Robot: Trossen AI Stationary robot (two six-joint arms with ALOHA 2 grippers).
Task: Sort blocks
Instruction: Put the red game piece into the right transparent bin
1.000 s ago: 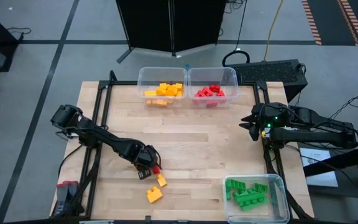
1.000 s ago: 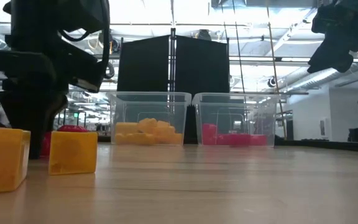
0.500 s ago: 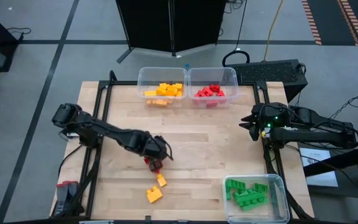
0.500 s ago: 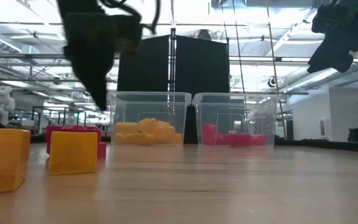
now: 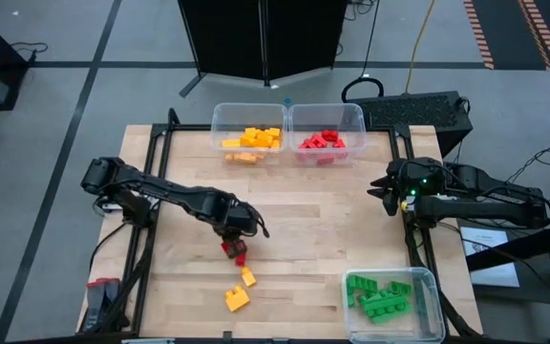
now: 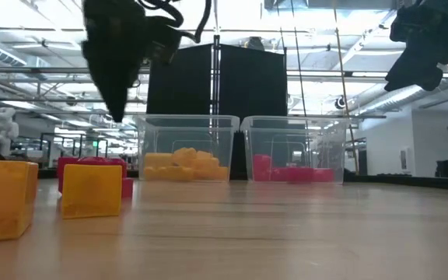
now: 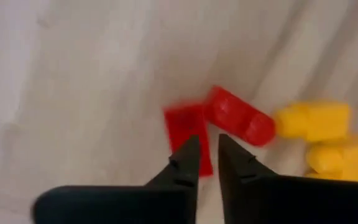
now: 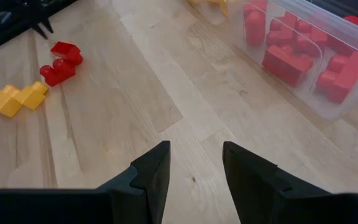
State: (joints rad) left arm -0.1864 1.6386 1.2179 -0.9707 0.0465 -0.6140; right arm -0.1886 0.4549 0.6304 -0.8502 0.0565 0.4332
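Note:
Two red blocks (image 7: 188,127) (image 7: 240,117) lie side by side on the wooden table (image 5: 313,239), right below my left gripper (image 7: 207,146). That gripper hangs above them, pointing down, shut with nothing between its fingers; the low view shows it (image 6: 118,115) well clear of the table. Two yellow blocks (image 5: 247,277) (image 5: 236,298) rest on the table just nearer the front edge. My right gripper (image 8: 194,163) waits open at the table's right edge (image 5: 382,191), raised and holding nothing.
Two clear bins stand at the far edge, one with yellow blocks (image 5: 249,137) and one with red blocks (image 5: 326,140). A third bin with green blocks (image 5: 390,304) sits at the near right corner. Bare wood lies between the loose blocks and the bins.
My left gripper has risen from the table beside the red blocks and drifted a little toward the far and right edges, still pointing down. The red blocks stay on the table, now uncovered in the low view. My right arm has kept still.

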